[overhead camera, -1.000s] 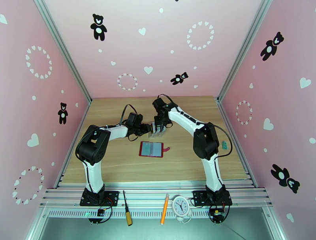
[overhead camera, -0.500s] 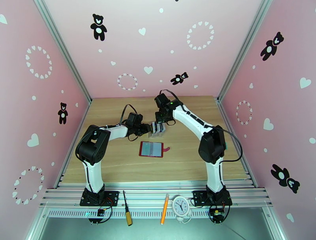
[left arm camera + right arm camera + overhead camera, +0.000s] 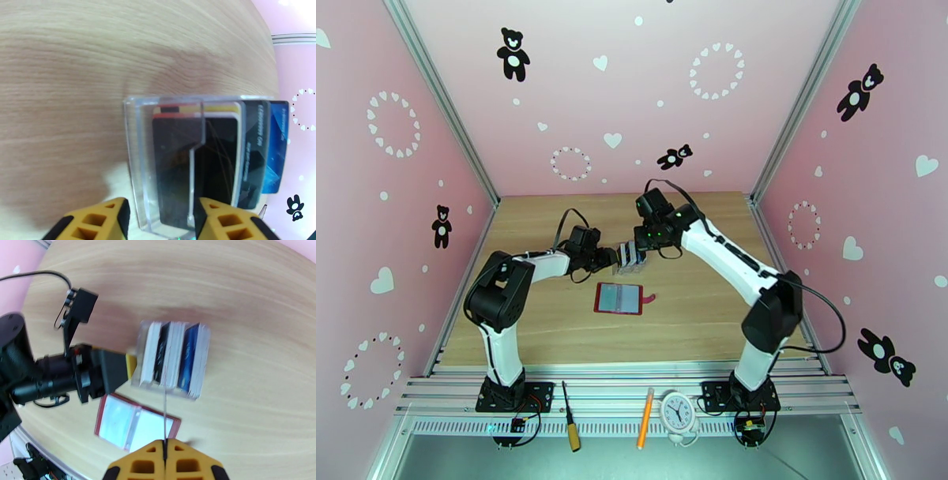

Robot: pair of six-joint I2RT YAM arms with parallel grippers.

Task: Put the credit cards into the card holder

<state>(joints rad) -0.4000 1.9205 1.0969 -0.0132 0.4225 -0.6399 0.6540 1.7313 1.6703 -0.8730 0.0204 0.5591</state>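
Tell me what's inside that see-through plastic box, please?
Credit cards stand on edge inside the clear rack: a black card at one end, a blue card at the other, white and dark ones between. Each covers most of the next, so their faces are hidden.

The credit cards (image 3: 630, 254) (image 3: 221, 154) (image 3: 173, 356), white, black and blue, stood upright on edge in a clear rack (image 3: 136, 158). An edge-on card (image 3: 164, 413) was pinched by the right gripper (image 3: 164, 443). The dark red card holder (image 3: 618, 298) (image 3: 134, 425) lay open and flat at their 6 o'clock, with its tab pointing to 3 o'clock.
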